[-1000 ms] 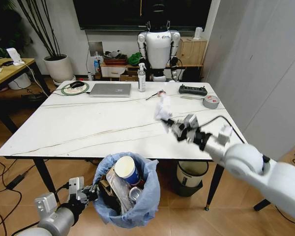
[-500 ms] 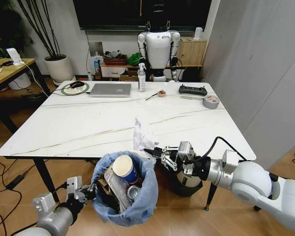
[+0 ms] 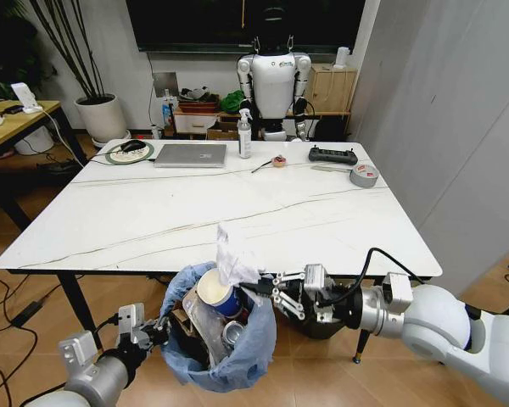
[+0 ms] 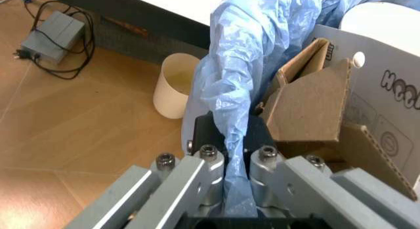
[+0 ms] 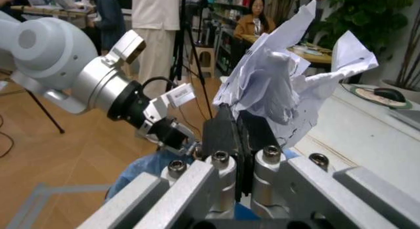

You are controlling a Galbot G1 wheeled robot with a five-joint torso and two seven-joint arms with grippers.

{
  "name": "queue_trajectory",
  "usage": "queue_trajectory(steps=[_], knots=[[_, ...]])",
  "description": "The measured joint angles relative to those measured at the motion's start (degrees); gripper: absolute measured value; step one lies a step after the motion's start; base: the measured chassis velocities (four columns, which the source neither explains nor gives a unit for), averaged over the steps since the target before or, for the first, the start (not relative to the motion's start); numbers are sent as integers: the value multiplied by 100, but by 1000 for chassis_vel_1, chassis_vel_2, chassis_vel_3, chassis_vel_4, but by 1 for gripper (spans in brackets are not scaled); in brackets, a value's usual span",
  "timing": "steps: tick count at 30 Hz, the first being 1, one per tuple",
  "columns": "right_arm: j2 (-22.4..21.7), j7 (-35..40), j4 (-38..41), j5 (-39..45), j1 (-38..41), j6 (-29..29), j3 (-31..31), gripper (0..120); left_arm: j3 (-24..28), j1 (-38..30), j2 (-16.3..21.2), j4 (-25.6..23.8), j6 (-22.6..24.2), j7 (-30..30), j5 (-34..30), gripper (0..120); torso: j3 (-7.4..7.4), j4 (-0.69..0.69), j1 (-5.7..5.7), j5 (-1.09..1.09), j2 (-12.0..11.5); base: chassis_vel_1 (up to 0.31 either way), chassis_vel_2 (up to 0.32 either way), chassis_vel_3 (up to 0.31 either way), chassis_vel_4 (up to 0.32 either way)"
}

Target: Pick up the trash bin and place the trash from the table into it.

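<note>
Head view gives me the bin (image 3: 225, 339) below the near edge of the table (image 3: 136, 216), its blue liner bunched over the rim, with a cup (image 3: 218, 292), cardboard and other litter already piled inside. My right gripper (image 3: 253, 287) sits just over the bin's rim, fingers pressed together on a white paper wad (image 3: 232, 254) that stands up above the cup — the right wrist view shows the crumpled sheet (image 5: 288, 86) pinched between the black pads. My left gripper (image 3: 159, 327) is low at the bin's left side, clamped on the liner and rim; in the left wrist view I see blue plastic (image 4: 233, 121) squeezed between its fingers, brown cardboard (image 4: 308, 108) just beside it. A tape roll (image 3: 364, 175) and laptop (image 3: 191, 154) lie at the table's far side.
</note>
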Motion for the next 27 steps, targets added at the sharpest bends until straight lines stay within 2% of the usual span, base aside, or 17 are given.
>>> queue_trajectory(steps=[6,27], knots=[[57,-53,29,-119,95,-81,-195,0,68,40,4,-41,0,37,19,0,0,0,0,0,0,0,0,0,0],[70,-373,-157,-229,5,48,-216,0,102,62,9,-116,-8,125,28,0,0,0,0,0,0,0,0,0,0]])
